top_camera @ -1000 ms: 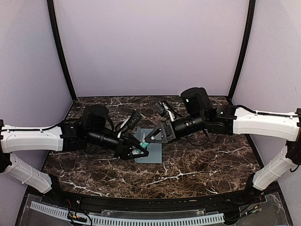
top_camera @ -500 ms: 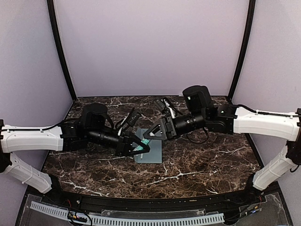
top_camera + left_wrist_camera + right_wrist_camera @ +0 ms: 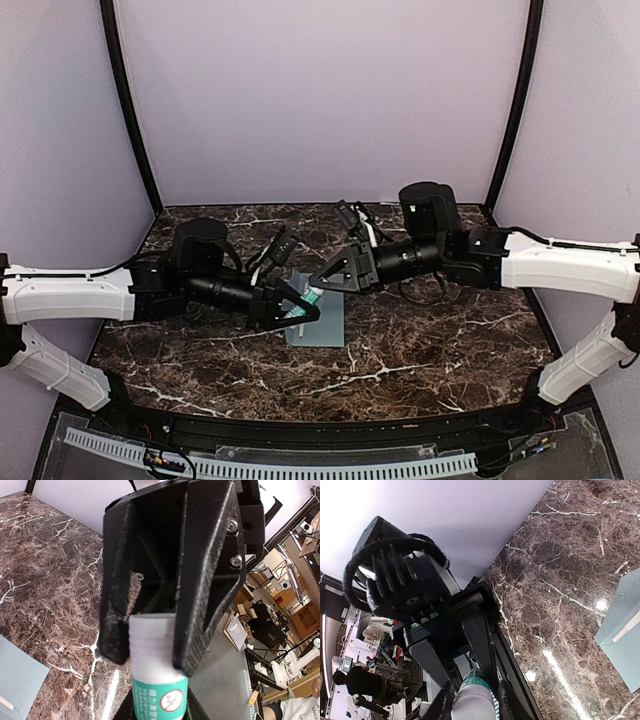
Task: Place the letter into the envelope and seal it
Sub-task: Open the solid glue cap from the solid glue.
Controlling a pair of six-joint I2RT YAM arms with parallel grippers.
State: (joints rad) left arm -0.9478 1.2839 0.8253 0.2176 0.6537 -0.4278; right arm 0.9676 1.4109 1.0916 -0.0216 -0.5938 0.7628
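On the marble table (image 3: pixel 420 350), envelope (image 3: pixel 325 325) lies flat.

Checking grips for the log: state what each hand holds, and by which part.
Both hold the glue stick: left hand on its green-labelled body, right hand on the white end.

One teal envelope (image 3: pixel 325 330), one white glue stick (image 3: pixel 156 672)
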